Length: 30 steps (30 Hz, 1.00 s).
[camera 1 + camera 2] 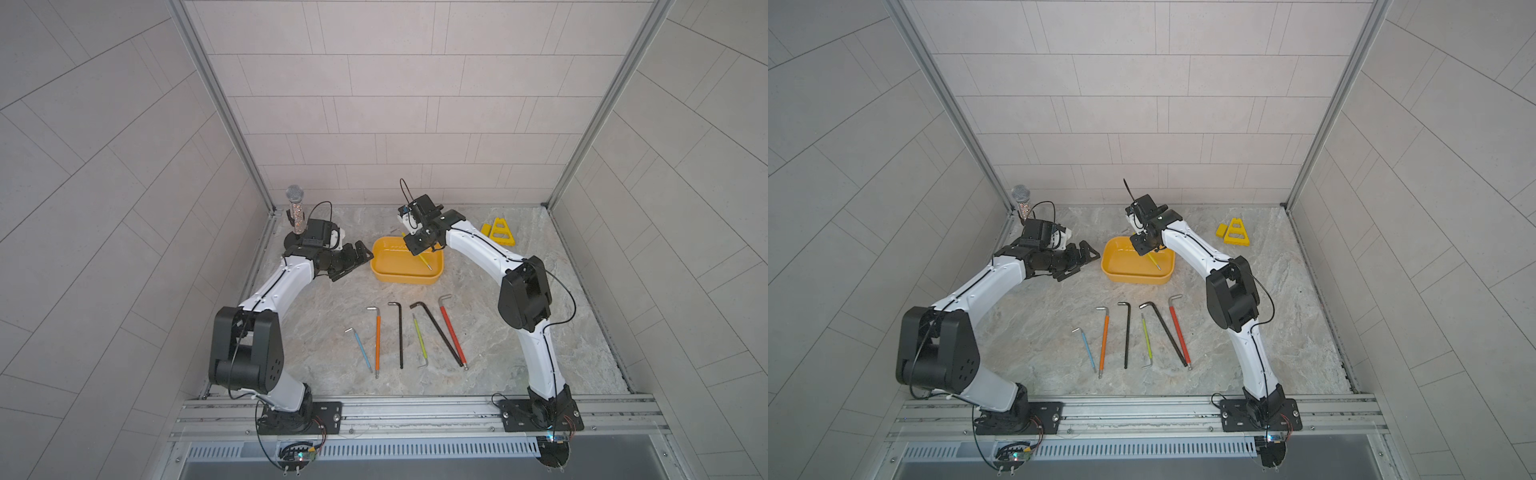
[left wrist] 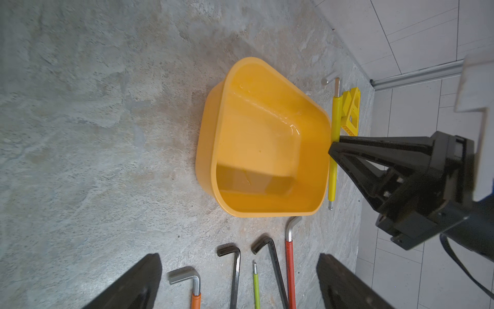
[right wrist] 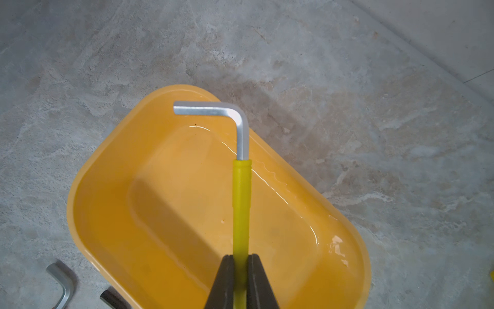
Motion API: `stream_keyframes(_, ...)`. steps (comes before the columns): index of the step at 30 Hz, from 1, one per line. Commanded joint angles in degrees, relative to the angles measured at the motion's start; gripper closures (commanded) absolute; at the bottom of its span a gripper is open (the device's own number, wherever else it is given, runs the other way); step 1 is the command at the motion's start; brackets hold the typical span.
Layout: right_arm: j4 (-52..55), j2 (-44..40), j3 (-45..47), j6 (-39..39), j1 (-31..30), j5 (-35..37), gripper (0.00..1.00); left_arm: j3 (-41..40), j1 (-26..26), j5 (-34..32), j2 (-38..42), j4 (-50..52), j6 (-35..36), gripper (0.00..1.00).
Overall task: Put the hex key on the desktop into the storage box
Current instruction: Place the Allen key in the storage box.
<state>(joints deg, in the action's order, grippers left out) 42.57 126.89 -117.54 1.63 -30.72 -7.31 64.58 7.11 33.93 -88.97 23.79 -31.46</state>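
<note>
We see the R gripper (image 3: 241, 259) clamped tight on a yellow-sleeved hex key (image 3: 241, 203), jaws pinching the sleeve partway along, so both ends stick out. The key is off the desktop (image 1: 311, 316) and hangs over the storage box (image 3: 70, 214). The bare metal bend sits over the box's rim in the R wrist view, and the straight tip shows over the box's inside in a top view (image 1: 428, 266). Whether any part touches the box, we can't tell. The box itself sits on the desktop btwn the two arms, w/ nothing lying on its floor. The L gripper (image 1: 356, 262) is just beside the box's L end, jaws wide apart, holding nothing. Nearer the arm bases, six more hex keys lie in a row on the desktop: blue (image 1: 361, 349), orange (image 1: 377, 340), black (image 1: 401, 336), lime green (image 1: 419, 340), long black (image 1: 438, 336) and red (image 1: 453, 332). A microphone (image 1: 296, 208) stands in the back L corner and a yellow triangular stand (image 1: 500, 232) lies back R.
</note>
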Motion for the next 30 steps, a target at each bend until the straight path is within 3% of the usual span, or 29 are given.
stream_keyframes(1,-0.57,1.91,-2.15,-2.67,-0.20,0.42,1.00,-0.62,-0.56,-0.97,1.21,-0.25,0.53,0.02)
stream_keyframes(10,-1.98,5.60,-2.29,-6.00,-0.51,1.68,1.00,-0.65,-1.21,-1.07,1.05,-0.32,0.26,0.02)
stream_keyframes(23,-3.68,7.88,0.96,-4.24,-1.04,-0.42,1.00,-0.55,-1.21,0.06,0.28,-0.28,-0.07,0.02)
stream_keyframes(30,-3.47,7.79,2.46,-3.48,-1.04,-0.41,0.89,-0.57,-1.22,-0.15,0.27,-0.24,-0.09,0.02)
